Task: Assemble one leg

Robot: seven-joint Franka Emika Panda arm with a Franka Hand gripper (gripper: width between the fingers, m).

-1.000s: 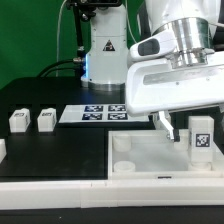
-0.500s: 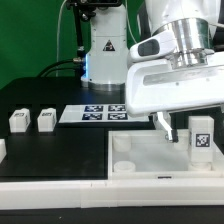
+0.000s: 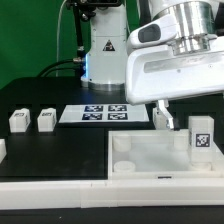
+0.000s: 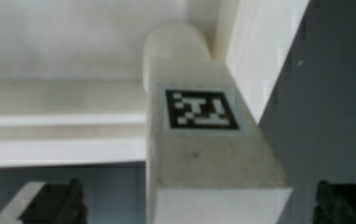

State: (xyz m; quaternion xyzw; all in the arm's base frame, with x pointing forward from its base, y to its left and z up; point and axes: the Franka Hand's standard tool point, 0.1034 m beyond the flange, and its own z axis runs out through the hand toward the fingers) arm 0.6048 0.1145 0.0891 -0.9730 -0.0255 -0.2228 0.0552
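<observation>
Black table (image 3: pixel 60 150), green backdrop behind, all calm for now

gripper (image 4: pixel 205 201): jaws apart, nothing held. Wrist view shows both dark fingertips (image 4: pixel 54 200) spread wide either side of the leg (image 4: pixel 201 150), clear gap on each side, no contact. Exterior view puts one finger toward that view's left of the leg (image 3: pixel 201 137), its tip below the leg top

leg stands upright at the corner of the white panel (image 3: pixel 160 160) on the exterior view's right, tag facing camera. Can't tell whether it's fully seated in its socket; the joint is hidden

risks as I read it:
- if the leg is only resting in the socket, any nudge tips or pops it out; nothing is holding it
- a sideways move at this height could clip the leg top with a fingertip; there's no vertical clearance yet
- coming back down off-centre lands a finger on the leg top instead of beside it, which jams it or shoves the panel
- panel looks unclamped, so a push on the leg could slide it

further out: two spare legs (image 3: pixel 32 120) sit beside each other on the exterior view's left, marker board (image 3: pixel 95 112) between them and the panel, well apart from the gripper, no collision worry there
</observation>
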